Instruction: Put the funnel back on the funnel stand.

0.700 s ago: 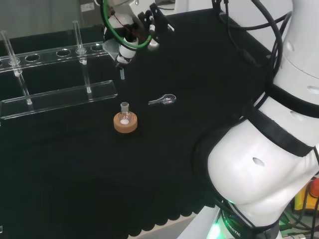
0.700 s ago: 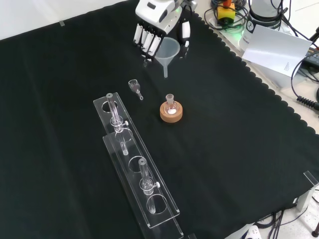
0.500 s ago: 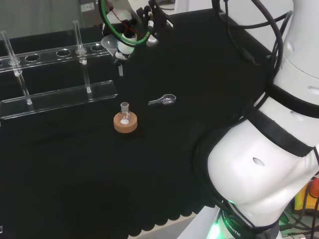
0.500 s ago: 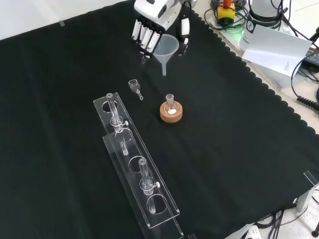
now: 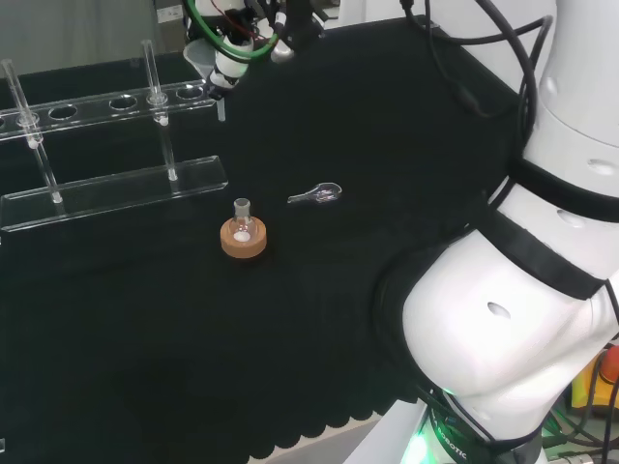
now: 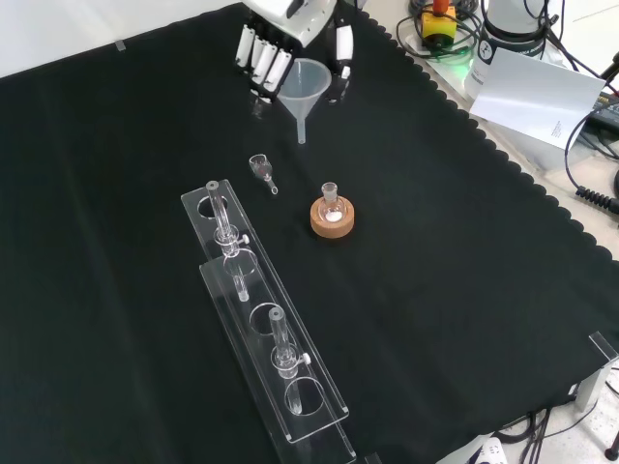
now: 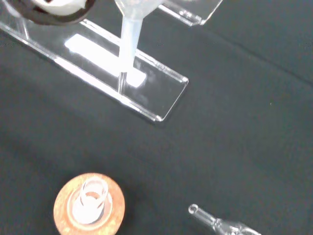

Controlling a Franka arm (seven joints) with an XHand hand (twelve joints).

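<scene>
Partly cropped hand (image 6: 290, 39), funnel (image 6: 302, 87) pinched, clear stand (image 6: 266, 319) faint

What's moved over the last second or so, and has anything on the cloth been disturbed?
The hand, still curled round the funnel, has risen and carried it toward the funnel stand: leftward in the head view, up and left in the front view. It has not let go. The small flask on its cork ring, the glass stopper and the stand stayed put.

Hand (image 6: 290, 34) high above cloth at top of front view, fingers (image 6: 259, 60) pointing down, thumb opposite, curled around funnel (image 6: 303, 82). White arm links fill head view's right.
</scene>
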